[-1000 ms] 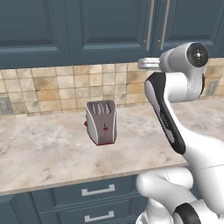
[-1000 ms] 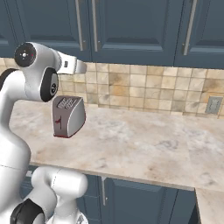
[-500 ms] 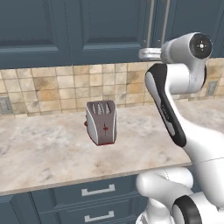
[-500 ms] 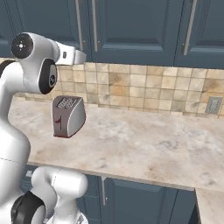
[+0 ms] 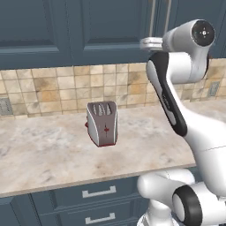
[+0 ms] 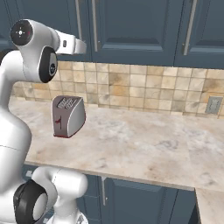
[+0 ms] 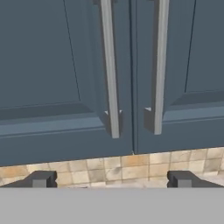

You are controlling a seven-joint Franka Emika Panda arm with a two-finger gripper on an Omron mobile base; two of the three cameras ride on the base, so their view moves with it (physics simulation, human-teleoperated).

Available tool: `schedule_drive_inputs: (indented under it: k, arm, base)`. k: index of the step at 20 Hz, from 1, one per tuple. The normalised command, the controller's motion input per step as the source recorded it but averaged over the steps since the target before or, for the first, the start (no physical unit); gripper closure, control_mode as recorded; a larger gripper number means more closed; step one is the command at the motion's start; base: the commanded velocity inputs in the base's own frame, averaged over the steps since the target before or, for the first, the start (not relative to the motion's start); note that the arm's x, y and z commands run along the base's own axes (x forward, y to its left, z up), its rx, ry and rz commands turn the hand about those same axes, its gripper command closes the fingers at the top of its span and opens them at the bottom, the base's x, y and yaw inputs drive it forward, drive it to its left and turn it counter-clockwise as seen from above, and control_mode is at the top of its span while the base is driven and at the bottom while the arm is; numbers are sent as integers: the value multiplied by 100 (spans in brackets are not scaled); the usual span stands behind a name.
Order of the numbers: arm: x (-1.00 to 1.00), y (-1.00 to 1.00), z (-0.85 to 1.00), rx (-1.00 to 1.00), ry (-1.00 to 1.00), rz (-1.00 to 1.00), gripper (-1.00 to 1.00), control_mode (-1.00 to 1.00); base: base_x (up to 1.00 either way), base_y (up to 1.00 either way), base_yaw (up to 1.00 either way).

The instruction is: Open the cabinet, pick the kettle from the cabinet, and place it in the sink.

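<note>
Big picture first: the cabinet (image 7: 65, 74) spans the wall above the tiled backsplash (image 5: 66, 90), both doors shut, so the kettle, if it is in there, is hidden behind them and cannot be confirmed. The sink is nowhere among these angles.

Below runs the marbled worktop (image 5: 48, 154), with blue drawers (image 5: 97, 194) under its front edge. A silver toaster (image 5: 103, 123) stands alone on it, well clear of the action.

Now the arm (image 5: 176, 88): it is raised high, wrist level with the lower edge of the doors.

From the hand camera, the tool (image 7: 109, 179) faces the door pair squarely. Two vertical bar handles sit either side of the centre seam, the left handle (image 7: 109, 70) and the right handle (image 7: 159, 65). The tool's jaws are spread as wide as they go and hold nothing; its tips (image 7: 41, 179) sit below the handles' lower ends, apart from them.

This reads as the opening step, approach phase. Next call, by my judgement: pick one handle, rise and close in until the bar sits between the tips, clamp, then pull along the door's swing arc.
</note>
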Motion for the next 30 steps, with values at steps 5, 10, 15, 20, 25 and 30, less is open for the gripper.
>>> schedule_drive_inputs:
  k: [5, 10, 15, 20, 25, 30]
  arm:
    - [18, 0, 20, -1, 0, 0, -100, -100]
    - [26, 0, 13, -1, 5, 0, -100, -100]
    - [31, 0, 8, -1, 7, 0, -100, -100]
    - [35, 0, 4, -2, 6, 0, -100, -100]
    - [36, 0, 2, -2, 1, 0, -100, -100]
    - [36, 0, 0, -3, 0, 0, -100, -100]
  base:
    - [0, 0, 0]
    - [0, 0, 0]
    - [0, 0, 0]
    - [0, 0, 0]
    - [0, 0, 0]
    - [0, 0, 0]
